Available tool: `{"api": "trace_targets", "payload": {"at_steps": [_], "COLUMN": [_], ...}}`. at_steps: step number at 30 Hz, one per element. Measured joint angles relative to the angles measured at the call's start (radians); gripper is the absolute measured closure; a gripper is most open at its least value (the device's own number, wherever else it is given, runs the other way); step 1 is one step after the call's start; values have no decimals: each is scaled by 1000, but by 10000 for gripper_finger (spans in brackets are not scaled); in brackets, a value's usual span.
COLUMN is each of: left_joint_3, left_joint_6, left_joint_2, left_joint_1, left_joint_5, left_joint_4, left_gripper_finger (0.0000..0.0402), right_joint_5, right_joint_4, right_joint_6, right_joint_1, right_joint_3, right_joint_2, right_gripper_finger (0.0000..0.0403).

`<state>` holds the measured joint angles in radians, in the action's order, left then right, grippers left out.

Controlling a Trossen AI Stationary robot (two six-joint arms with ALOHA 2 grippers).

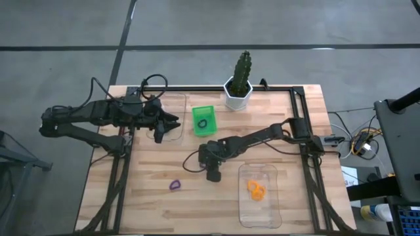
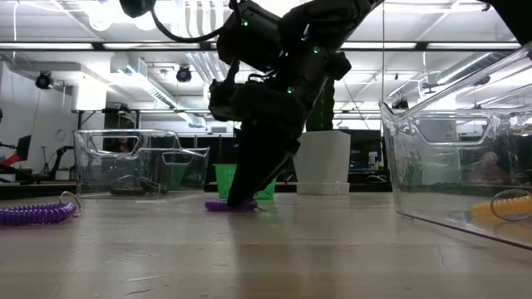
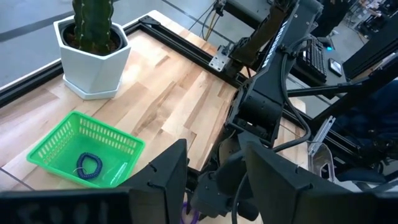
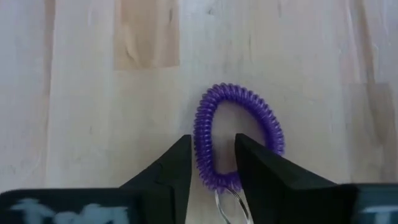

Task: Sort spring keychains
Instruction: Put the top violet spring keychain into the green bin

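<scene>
- Right now the right gripper (image 4: 211,158) stands tip-down on the table (image 1: 151,200) near its middle, straddling one side of a purple keychain (image 4: 238,135); its fingers (image 4: 171,168) sit narrowly apart with the coil strand between them, not yet pinched as far as the wrist view shows.
- Seen past those fingers, the loop's long axis runs straight away from the claw, toward 12 o'clock, with the metal ring (image 4: 231,205) at the near end.
- From overhead, a second purple keychain (image 1: 175,185) lies at about 8 o'clock from that gripper, apart from it.
- Orange keychains (image 1: 256,190) rest in the right tray (image 1: 243,213), at 4 o'clock from the gripper; a dark one (image 1: 203,122) sits in the green bin (image 1: 195,128) at 12 o'clock.
- Over the left tray (image 1: 182,102), the left gripper (image 1: 172,122) waits with its jaws apart, farther from both purple loops than the right arm.
- Likely the next move is a squeeze and lift.
</scene>
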<state>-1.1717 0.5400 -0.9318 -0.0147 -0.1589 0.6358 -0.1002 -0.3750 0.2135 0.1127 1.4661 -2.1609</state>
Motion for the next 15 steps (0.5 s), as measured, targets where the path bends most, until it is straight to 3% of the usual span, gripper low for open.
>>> {"api": "trace_targets", "payload": {"at_steps": [8,15], "left_joint_3": [0,0], "left_joint_6": [0,0], "left_joint_2": [0,1], "left_joint_1": [0,0], "left_joint_5": [0,0], "left_joint_4": [0,0], "left_gripper_finger": [245,245], "right_joint_5": [-10,-81], "right_joint_4": [-18,-73], "right_joint_6": [79,160], "right_joint_1": [-5,-4], "right_joint_3": [11,39], "right_joint_2": [-1,6], "right_gripper_finger": [378,388]}}
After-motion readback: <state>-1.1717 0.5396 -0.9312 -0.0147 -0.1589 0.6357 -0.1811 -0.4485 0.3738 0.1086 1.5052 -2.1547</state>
